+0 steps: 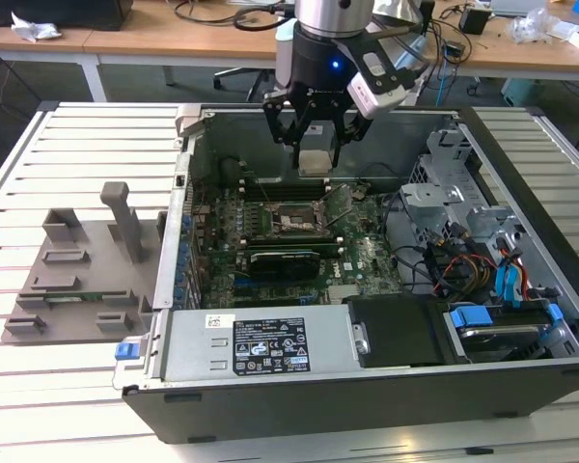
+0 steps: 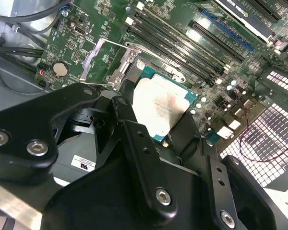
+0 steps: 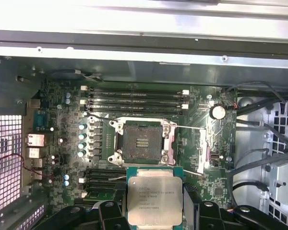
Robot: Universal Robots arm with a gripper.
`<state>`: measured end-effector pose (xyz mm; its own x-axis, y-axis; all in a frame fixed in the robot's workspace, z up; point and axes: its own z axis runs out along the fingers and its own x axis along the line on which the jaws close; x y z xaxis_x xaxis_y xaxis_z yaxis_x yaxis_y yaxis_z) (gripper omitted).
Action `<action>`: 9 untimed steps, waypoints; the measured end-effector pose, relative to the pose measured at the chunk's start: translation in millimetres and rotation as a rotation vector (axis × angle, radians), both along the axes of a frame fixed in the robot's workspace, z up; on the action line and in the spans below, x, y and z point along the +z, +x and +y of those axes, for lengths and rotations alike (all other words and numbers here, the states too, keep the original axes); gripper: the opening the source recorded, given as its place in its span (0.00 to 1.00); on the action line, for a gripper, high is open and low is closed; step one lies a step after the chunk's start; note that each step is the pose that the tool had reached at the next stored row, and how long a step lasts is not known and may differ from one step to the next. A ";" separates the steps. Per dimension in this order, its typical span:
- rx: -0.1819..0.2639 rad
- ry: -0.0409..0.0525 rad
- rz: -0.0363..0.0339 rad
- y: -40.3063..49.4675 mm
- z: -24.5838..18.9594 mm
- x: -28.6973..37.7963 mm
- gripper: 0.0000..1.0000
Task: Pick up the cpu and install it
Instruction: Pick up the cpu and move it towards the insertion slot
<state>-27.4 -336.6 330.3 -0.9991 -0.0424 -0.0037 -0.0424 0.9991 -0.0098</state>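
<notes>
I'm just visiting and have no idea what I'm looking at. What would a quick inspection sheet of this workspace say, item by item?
Surface: white slatted table carrying an open computer case.
Job's things: the cpu is held above the motherboard; the socket is empty.
Clutter: grey holder tray on the table, at the exterior view's left of the case.
Gripper: gripper shut on the cpu, over the case.
Cables: cable bundle inside the case, at the exterior view's right.
Surroundings: wooden desks behind, with loose wires on them.
</notes>
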 end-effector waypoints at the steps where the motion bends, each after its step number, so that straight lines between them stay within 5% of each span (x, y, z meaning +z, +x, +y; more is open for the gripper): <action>1: 0.000 -0.0003 0.0000 0.1 0.3 -0.3 0.55; 9: 0.000 -0.0014 0.0000 0.4 1.6 -4.4 0.55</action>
<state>-27.0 -335.0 325.9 -0.9991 -0.0424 -0.0036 -0.0424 0.9990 -0.0112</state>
